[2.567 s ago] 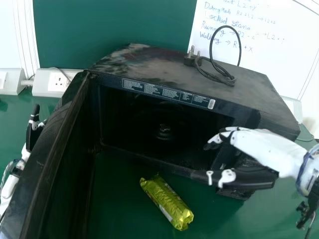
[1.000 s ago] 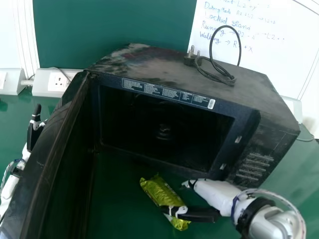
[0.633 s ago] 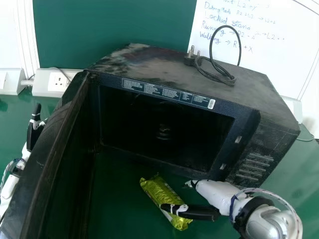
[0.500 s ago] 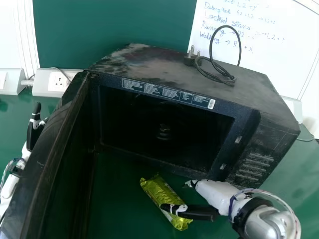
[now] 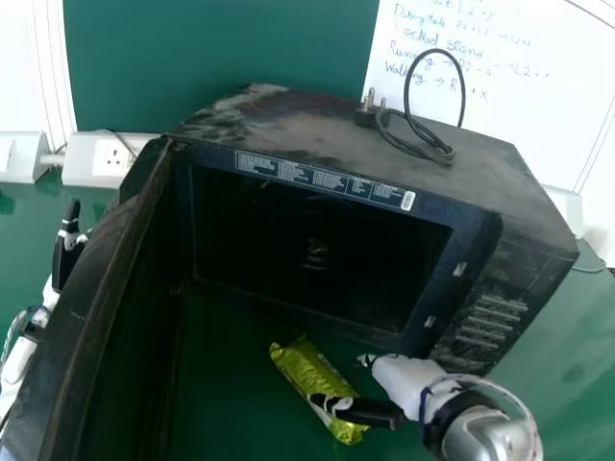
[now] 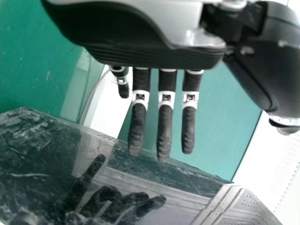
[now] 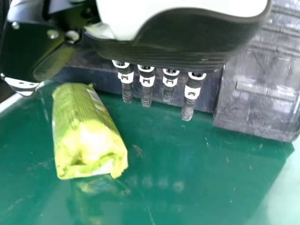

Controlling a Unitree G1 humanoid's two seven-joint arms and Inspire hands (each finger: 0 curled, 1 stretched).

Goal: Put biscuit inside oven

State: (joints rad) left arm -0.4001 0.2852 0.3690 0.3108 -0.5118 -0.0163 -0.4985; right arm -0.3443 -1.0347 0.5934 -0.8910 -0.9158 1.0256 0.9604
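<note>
Over on the left, the robot's left hand point(image 5: 67, 257) is idle behind the open oven door point(image 5: 101, 274), its fingers straight and holding nothing. That door worries me a little: it walls off the left of the work, and a packet swung too wide could knock against it.

Next comes the mouth of the oven point(image 5: 356, 134), with a small fitting point(image 5: 315, 254) on its dark floor. A long packet pushed in low might snag there, or first on the front lip point(image 5: 288, 310).

The biscuit packet point(image 5: 309, 370) lies aslant on the green table point(image 5: 567, 360), outside and on the near side of the oven. To its right, the right hand point(image 5: 399, 376) is open — fingers straight, thumb reaching across above the packet's near end, nothing in its grasp. I can't tell whether the thumb touches the wrapper. Closing from here looks chancy, I'd say: the thumb sits near one end, so the packet could pivot or slip out, and a hard squeeze on that slick wrapper might crush the biscuits. The fingers are also close to the oven's base — curling them could scrape it
</note>
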